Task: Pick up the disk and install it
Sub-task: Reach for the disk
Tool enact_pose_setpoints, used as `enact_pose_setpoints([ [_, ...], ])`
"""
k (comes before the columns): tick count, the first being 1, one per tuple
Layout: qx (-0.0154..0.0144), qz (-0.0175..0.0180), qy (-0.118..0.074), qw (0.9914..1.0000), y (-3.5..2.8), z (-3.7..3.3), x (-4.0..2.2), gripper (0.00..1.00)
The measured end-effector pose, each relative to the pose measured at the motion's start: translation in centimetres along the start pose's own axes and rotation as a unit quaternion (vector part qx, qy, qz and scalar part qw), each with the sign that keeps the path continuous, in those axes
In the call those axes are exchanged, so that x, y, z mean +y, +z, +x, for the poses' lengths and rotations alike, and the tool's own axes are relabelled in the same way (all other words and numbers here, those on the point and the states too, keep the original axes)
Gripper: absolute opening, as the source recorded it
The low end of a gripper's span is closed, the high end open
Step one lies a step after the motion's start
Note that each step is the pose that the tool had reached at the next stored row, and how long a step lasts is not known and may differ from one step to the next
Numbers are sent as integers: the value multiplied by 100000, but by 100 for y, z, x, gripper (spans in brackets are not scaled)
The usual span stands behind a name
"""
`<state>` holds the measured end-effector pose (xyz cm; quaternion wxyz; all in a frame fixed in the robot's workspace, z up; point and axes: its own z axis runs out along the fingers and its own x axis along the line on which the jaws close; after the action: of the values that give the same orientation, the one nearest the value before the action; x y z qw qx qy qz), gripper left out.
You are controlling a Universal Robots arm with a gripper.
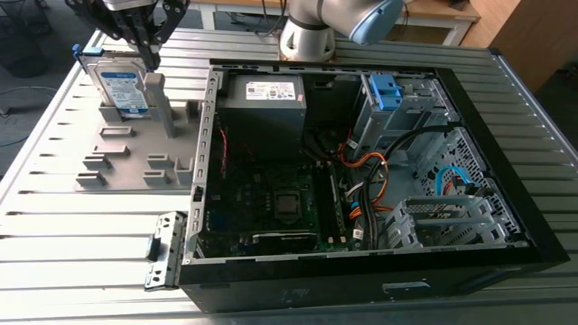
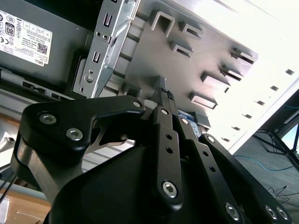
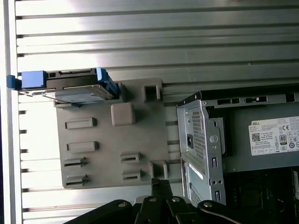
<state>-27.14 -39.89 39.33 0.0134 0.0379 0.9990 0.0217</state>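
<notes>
Just beside the pincer [image 1: 148, 57], disk [image 1: 122, 84] upright on grey stand [image 1: 135, 154]

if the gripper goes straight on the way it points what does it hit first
The gripper would probably meet the upright post of the grey tray, beside the disk. Depth is unclear, so maybe the disk itself.
</notes>
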Motion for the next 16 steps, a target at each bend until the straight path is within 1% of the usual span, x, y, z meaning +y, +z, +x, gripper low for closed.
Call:
enact_pose_setpoints([
  [16,4,1,-3,100000,-2,94,-7,11],
])
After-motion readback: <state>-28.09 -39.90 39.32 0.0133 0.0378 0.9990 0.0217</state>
